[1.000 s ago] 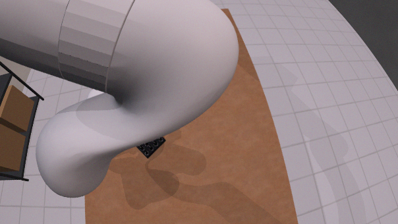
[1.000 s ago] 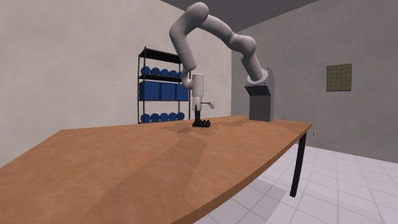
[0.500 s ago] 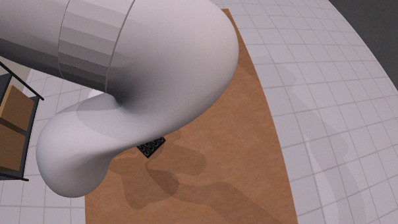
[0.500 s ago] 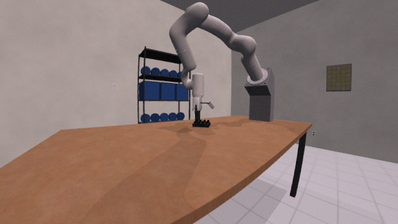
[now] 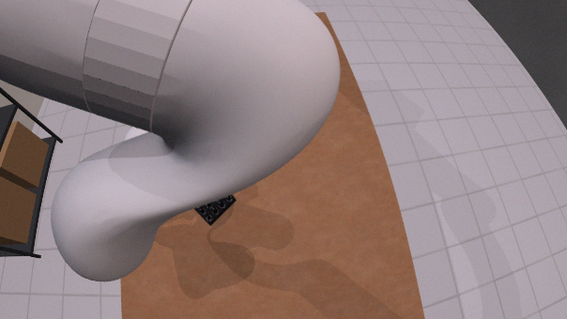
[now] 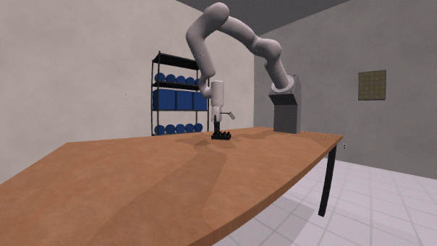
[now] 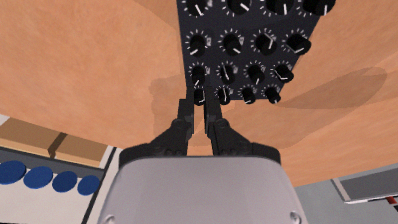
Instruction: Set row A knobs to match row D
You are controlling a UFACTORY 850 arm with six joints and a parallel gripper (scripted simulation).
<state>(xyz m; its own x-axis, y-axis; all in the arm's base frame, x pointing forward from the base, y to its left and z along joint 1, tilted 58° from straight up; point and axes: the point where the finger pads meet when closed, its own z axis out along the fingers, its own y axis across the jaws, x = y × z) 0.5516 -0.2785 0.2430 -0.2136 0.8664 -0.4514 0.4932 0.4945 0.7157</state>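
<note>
My gripper (image 7: 199, 96) is pinched narrow on the corner knob (image 7: 199, 95) at the near-left corner of the knob box (image 7: 260, 60). Only the wrist view shows that knob between my fingers. From above my arm (image 5: 197, 94) hides most of the box. The exterior view shows it on the table (image 6: 145, 174) toward the far side, near my pedestal (image 6: 289, 116).

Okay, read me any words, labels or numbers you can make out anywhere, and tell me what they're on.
None can be read.
Knob box: only white marks and pointer lines show; any printed names by the knobs are too small and blurred.
Wall panel: a plain grid, no text.
Shelf rack: blue bins, no labels showing.
</note>
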